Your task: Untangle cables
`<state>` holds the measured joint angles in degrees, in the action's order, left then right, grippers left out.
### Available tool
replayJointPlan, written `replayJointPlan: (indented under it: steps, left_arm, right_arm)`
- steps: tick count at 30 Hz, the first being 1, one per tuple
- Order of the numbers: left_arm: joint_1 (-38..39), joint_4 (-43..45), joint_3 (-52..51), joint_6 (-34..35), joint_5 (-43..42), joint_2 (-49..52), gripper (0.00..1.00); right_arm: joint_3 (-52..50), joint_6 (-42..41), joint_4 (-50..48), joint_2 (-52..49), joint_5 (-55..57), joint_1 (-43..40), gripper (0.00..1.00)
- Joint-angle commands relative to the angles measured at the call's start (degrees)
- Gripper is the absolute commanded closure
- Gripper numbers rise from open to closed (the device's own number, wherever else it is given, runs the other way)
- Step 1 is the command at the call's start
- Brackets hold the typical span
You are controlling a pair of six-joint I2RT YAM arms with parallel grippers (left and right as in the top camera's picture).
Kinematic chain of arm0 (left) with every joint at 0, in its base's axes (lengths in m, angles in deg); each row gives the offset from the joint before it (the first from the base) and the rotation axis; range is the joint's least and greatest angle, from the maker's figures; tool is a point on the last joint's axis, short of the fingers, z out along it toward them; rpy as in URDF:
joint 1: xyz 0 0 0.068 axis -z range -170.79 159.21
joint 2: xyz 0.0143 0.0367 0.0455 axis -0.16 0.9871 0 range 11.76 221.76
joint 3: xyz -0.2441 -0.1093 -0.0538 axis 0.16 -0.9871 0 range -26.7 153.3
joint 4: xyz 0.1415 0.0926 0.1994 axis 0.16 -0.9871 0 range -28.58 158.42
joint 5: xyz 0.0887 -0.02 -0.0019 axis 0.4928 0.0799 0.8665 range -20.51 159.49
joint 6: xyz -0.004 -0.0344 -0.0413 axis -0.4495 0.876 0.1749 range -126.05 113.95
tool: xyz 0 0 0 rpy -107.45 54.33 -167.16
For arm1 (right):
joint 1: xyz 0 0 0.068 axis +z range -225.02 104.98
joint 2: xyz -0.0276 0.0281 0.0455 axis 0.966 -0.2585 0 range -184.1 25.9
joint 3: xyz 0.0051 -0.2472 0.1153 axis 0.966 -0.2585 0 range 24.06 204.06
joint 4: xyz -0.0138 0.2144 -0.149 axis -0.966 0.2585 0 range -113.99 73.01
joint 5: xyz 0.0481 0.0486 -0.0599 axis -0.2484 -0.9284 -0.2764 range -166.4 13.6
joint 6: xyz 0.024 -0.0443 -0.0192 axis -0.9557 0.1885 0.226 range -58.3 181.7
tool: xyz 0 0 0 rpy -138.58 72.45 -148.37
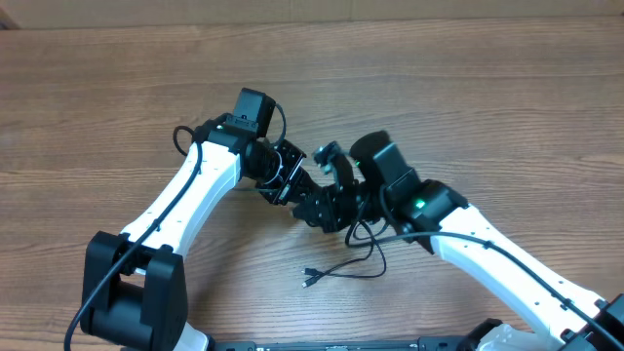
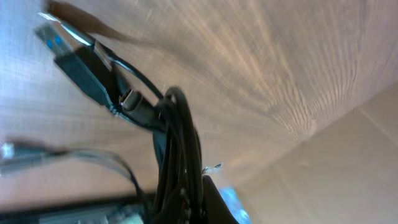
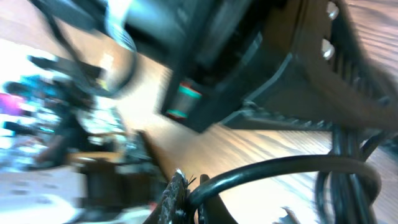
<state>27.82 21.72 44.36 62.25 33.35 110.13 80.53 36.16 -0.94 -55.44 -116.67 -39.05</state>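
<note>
Left gripper (image 1: 300,198): clamps cables (image 1: 380,263) at mid table (image 1: 97,78).

Overhead view:
- Reaches in from lower left, elbow bent, wrist pitched down and toward centre.
- Right gripper (image 1: 331,207): stands fully closed, tip to tip with its partner; reaches in from lower right, forearm low over wood, wrist turned inward.
- Leaves slack loop and two plugs (image 1: 310,279) lying on table just below both tips.

Left wrist view:
- Shows cables (image 2: 177,155) as tight twisted bundle rising out of closed fingers (image 2: 214,198).
- Shows two plugs (image 2: 81,62) fanning out at upper left, lifted clear of wood.
- Confirms firm hold on bundle, not on a single strand.

Right wrist view:
- Blurs heavily; gives little detail.
- Shows one strand of cables (image 3: 280,167) curving out from pinched fingertips (image 3: 177,196), so reads as gripping cables too.
- Shows dark body of opposite arm close above.

Step in hand (judgement): both holds set on knot, separation not yet begun.

Next move (judgement):
- Calls for drawing both tips apart slowly, along table, keeping tension low.
- Requires one side to hold still as anchor.
- Requires watching free plugs for snagging in loop.
- Calls for regrasp nearer a single strand if bundle only tightens.
</note>
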Motion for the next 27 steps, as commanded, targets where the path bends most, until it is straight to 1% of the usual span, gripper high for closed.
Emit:
replayJointPlan:
  steps: [1, 2, 4, 6, 9, 13, 15, 16, 18, 19, 20, 23, 25, 27]
  left_arm:
    - [-0.59, 1.99, 0.26, -11.19, 9.7, -0.22, 0.96]
    - [-0.59, 2.67, 0.26, -16.02, 11.13, -0.22, 0.96]
    - [-0.59, 3.39, 0.26, -22.51, 11.04, -0.22, 0.96]
    - [-0.52, 3.54, 0.26, -26.23, 10.99, -0.22, 0.96]
    - [-0.15, 3.37, 0.26, -27.21, 9.68, -0.22, 0.96]
    - [0.09, 3.3, 0.26, -27.21, 6.62, -0.22, 0.96]
    - [0.17, 3.5, 0.26, -28.11, 7.17, -0.22, 0.96]
    - [0.17, 3.54, 0.26, -28.61, 7.52, -0.22, 0.96]
    - [0.17, 3.65, 0.26, -29.75, 8.39, -0.22, 0.96]
    - [0.17, 3.8, 0.26, -30.49, 8.59, -0.22, 0.96]
    - [0.17, 4.2, 0.26, -31.56, 9.01, -0.22, 0.96]
    - [0.17, 5.46, 0.26, -34.75, 9.77, -0.22, 0.96]
    - [0.17, 5.42, 0.26, -34.12, 9.57, -0.22, 0.96]
    - [0.17, 5.11, 0.26, -31.61, 9.53, -0.22, 0.96]
  right_arm:
    - [3.76, -10.91, -3.3, 0.11, -16.2, -4.46, 0.96]
    - [3.76, -13.6, -4.57, 0.11, -20.59, -7.08, 0.96]
    - [3.76, -15.21, -4.98, 0.11, -24.04, -10.34, 0.96]
    - [3.76, -14.91, -4.61, 0.11, -24.76, -13.27, 0.96]
    - [3.61, -14.23, -2.91, 0.09, -20.5, -16.79, 0.96]
    - [3.61, -12.98, -0.07, 0.09, -13.6, -17.84, 0.96]
    - [3.61, -13.0, 1.95, 0.09, -10.91, -17.77, 0.9]
    - [3.61, -13.0, 2.67, 0.09, -10.73, -17.66, 0.89]
    - [3.61, -13.03, 4.0, 0.09, -11.17, -17.66, 0.87]
    - [3.61, -13.0, 4.48, 0.09, -12.39, -17.66, 0.85]
    - [3.61, -13.0, 4.74, 0.09, -14.25, -17.66, 0.83]
    - [3.61, -11.04, 4.02, 0.09, -23.19, -17.68, 0.82]
    - [3.61, -7.93, 4.2, 0.09, -24.37, -17.73, 0.75]
    - [3.61, -4.83, 5.9, 0.09, -23.19, -17.7, 0.73]
